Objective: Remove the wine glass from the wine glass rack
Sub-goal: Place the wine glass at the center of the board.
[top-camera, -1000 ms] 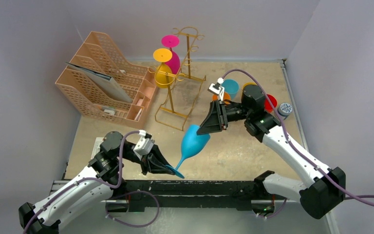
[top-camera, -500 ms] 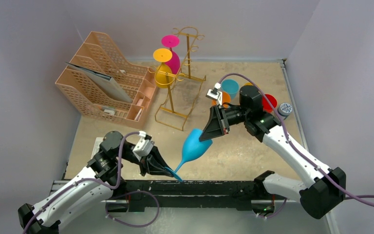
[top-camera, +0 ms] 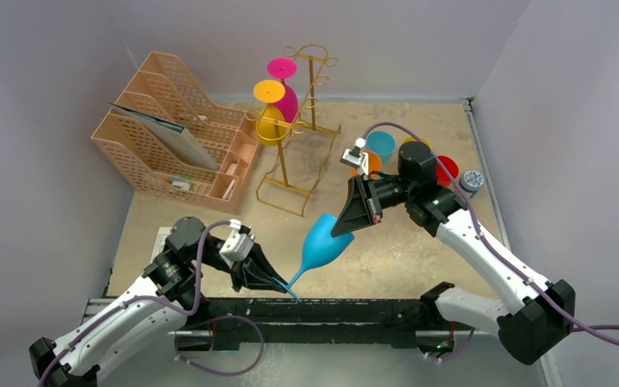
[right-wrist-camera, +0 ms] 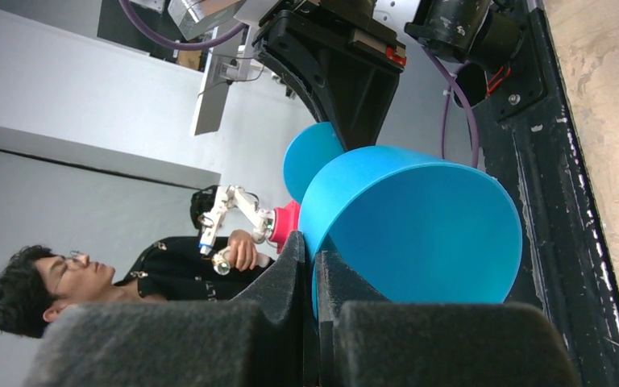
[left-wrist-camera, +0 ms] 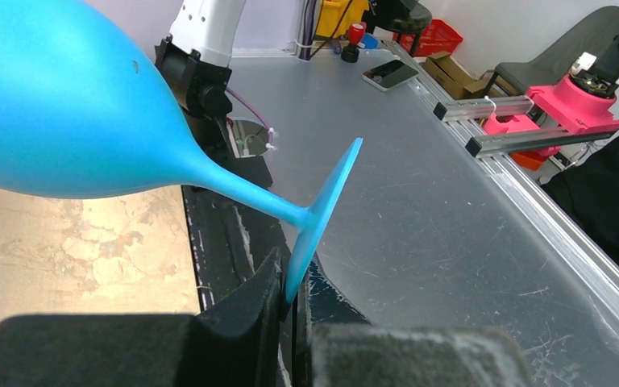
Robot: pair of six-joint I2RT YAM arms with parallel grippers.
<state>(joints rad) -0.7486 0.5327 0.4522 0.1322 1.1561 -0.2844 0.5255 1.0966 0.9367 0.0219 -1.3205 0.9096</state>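
Sandy table below, grey walls around, and you have both arms on one glass. Your left gripper is pinched on the edge of the foot of the blue glass. Your right gripper is clamped on the bowl's rim, one finger inside and one outside. The glass hangs tilted between them, high over the near edge, well clear of the rack. A yellow glass and a pink glass hang up there.

It looks like a handover, so let go on one side only. The rim hold looks thin and off-centre, so I'd expect the stem to swing once the foot is freed. Open the left jaws slowly and draw them back along the plane of the foot, not across it. Keep the right wrist quiet as you do. Then set the glass down on bare table, away from the cups.
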